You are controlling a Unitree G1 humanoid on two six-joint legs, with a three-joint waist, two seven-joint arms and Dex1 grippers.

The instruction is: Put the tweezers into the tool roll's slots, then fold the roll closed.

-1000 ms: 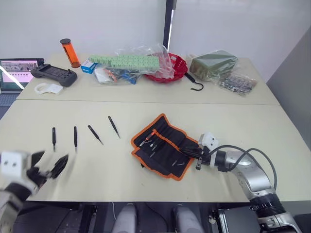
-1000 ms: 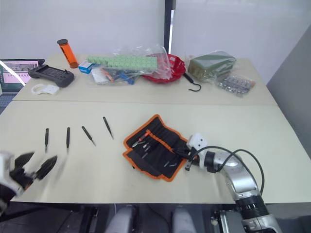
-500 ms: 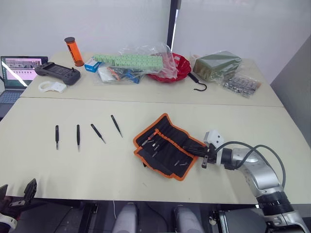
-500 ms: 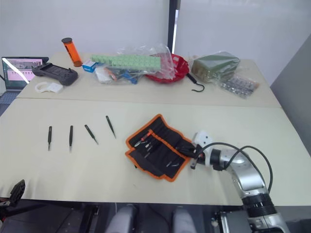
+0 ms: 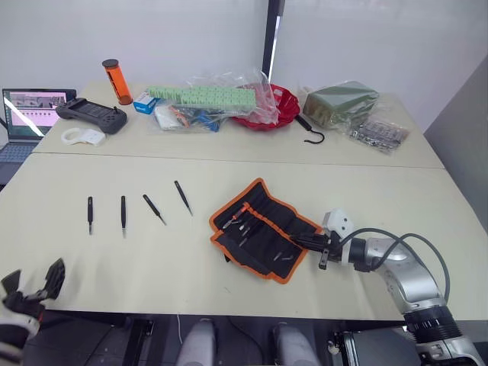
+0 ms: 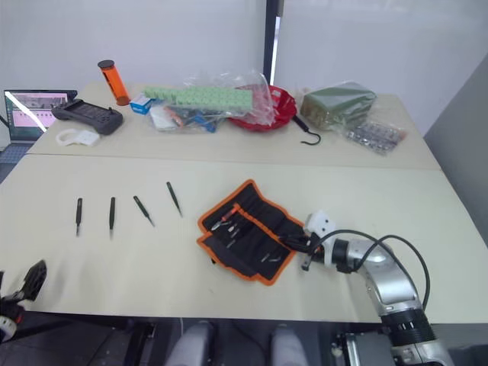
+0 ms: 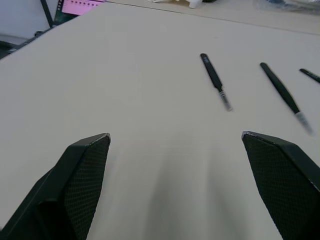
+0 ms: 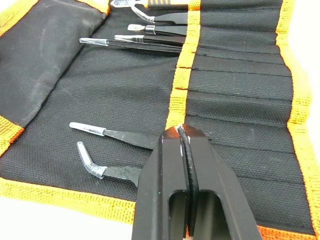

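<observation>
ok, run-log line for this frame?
left gripper open, near table edge | right gripper shut over tool roll | four tweezers loose

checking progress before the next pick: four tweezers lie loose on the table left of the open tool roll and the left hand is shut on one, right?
Not quite. The left hand is open and holds nothing, as the left wrist view shows. Four tweezers do lie loose left of the open tool roll.

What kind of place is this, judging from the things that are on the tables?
Probably a lab or workshop bench. A laptop and a handheld controller sit at the back, tweezers lie beside an open tool roll, and bagged parts are piled behind.
</observation>
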